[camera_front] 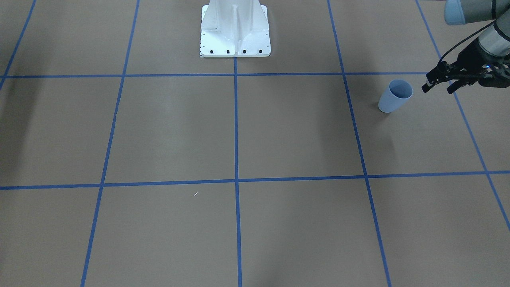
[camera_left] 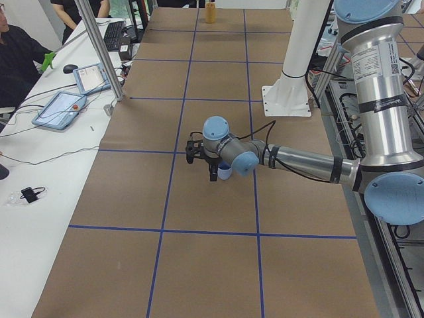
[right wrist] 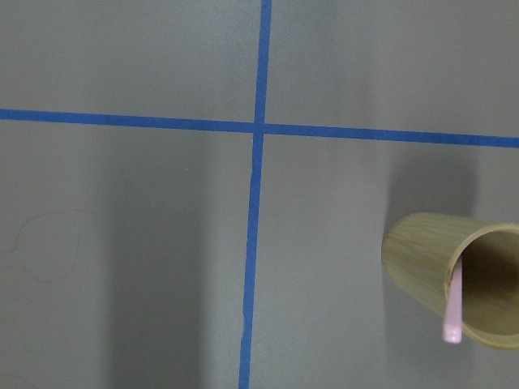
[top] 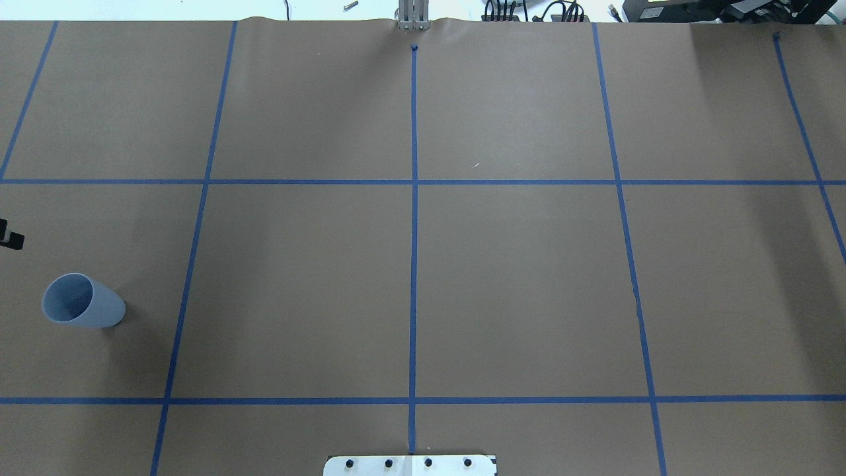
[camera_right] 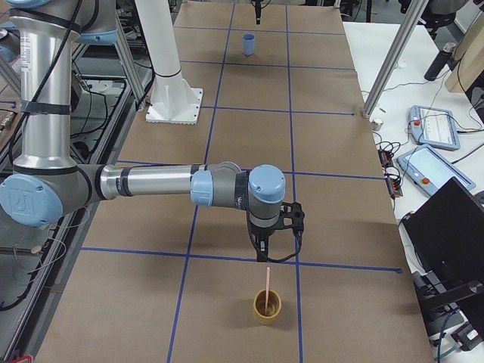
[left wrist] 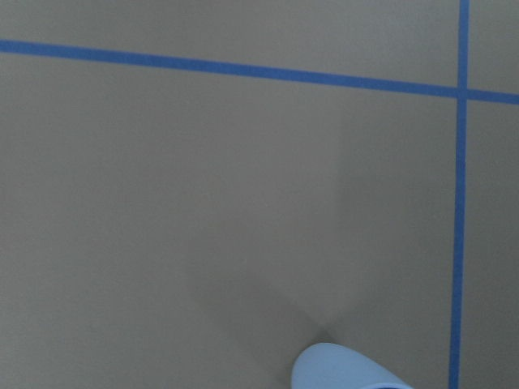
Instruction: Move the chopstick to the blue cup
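Note:
The blue cup [camera_front: 394, 96] stands upright near the table's left end; it also shows in the overhead view [top: 82, 302] and at the bottom edge of the left wrist view [left wrist: 345, 373]. My left gripper [camera_front: 438, 88] hovers just beside the cup, open and empty. A pale pink chopstick [camera_right: 267, 283] stands in a tan bamboo cup [camera_right: 267, 306] at the table's right end, and shows in the right wrist view [right wrist: 454, 304] leaning inside that cup [right wrist: 422, 271]. My right gripper [camera_right: 276, 243] hangs just above and beside the chopstick's top; it is open.
The white robot base [camera_front: 235, 30] stands at the middle of the table's robot side. Blue tape lines grid the brown table. An operators' desk with tablets [camera_left: 59, 109] and metal posts [camera_left: 99, 50] runs along the far side.

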`<move>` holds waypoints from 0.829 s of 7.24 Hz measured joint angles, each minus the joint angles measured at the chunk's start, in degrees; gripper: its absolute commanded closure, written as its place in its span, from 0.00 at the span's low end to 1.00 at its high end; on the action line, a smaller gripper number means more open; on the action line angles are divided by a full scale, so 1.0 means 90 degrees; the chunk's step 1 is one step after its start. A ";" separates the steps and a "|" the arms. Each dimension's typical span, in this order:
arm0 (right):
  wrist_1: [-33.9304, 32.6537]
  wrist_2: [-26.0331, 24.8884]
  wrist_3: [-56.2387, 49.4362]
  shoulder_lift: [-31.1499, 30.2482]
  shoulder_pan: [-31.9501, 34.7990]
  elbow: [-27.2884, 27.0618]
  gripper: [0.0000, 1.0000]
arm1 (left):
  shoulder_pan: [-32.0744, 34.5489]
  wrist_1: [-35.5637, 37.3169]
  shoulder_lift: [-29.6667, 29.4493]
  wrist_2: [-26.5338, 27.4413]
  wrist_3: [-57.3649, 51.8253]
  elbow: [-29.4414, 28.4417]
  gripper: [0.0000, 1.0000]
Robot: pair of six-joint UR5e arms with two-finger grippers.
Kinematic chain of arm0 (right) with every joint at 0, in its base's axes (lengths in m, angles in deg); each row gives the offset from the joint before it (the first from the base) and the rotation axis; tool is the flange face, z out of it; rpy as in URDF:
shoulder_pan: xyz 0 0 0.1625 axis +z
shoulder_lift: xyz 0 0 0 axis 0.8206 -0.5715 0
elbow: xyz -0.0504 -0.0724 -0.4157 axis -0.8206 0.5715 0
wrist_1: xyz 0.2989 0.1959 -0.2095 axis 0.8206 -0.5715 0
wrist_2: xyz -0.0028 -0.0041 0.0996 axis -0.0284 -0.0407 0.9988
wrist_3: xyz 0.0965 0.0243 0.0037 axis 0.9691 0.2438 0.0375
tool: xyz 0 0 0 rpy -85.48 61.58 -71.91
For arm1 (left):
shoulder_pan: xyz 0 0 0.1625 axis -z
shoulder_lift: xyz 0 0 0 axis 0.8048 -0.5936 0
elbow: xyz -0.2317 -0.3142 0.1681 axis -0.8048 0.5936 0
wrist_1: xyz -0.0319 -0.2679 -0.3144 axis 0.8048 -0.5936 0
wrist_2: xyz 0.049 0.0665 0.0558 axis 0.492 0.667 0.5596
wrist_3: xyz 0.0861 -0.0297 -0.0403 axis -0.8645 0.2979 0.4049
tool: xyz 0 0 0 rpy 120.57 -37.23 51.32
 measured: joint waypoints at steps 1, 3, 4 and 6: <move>0.0000 0.0016 0.0001 0.0000 0.0000 0.0006 0.00 | -0.0221 -0.0100 0.0030 0.0113 0.0150 -0.0004 0.02; -0.0001 0.0084 0.0001 0.0000 0.0000 0.0023 0.00 | -0.0519 -0.0149 0.0043 0.0189 0.0233 -0.0011 0.02; -0.0001 0.0097 0.0002 0.0000 0.0000 0.0032 0.00 | -0.0618 -0.0153 0.0044 0.0196 0.0242 -0.0020 0.02; -0.0001 0.0104 0.0002 0.0000 0.0000 0.0046 0.00 | -0.0784 -0.0154 0.0033 0.0200 0.0246 -0.0050 0.03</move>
